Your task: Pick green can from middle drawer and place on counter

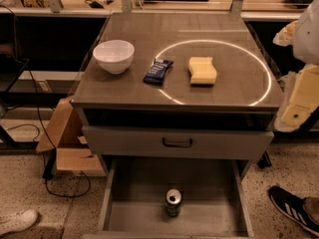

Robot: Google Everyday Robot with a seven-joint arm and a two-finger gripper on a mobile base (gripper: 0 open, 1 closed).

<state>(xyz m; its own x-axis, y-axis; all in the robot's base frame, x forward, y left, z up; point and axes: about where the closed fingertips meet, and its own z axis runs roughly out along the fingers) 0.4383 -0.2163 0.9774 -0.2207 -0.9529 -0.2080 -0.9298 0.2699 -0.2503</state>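
Near middle drawer (134, 188) front edge, green can (173, 203), open floor around, pincer (300, 101) far right, open.

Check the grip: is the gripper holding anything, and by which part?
The gripper is open, so it holds nothing. The can is not held: it stands upright and alone on the drawer floor.

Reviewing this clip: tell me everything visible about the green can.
The green can is a small cylinder with green sides and a shiny silver top bearing a pull-tab; it looks like metal. It stands upright on the bare grey floor of the open middle drawer, roughly midway between the side walls and apart from them. Only the drawer floor touches it. The tool is partly in view at the far right.
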